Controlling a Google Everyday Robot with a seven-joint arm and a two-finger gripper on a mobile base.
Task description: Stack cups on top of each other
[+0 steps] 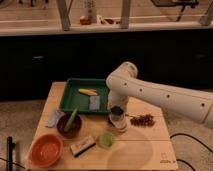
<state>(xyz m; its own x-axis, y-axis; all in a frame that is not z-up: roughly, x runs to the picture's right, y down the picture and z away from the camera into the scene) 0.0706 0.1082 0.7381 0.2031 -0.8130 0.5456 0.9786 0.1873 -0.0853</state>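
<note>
The wooden table (140,150) carries a green tray (75,97), an orange bowl (46,149) and a dark brown bowl (69,125), and the white arm (160,97) reaches down over its middle. The gripper (116,111) is low there, at the dark grey tumbler (116,112), which seems to sit in or just above the white cup (120,124); I cannot tell how the jaws stand. Both cups look light, stiff and probably smooth, so I judge a hold across the rim or upper wall is best, as the metal may slip.
</note>
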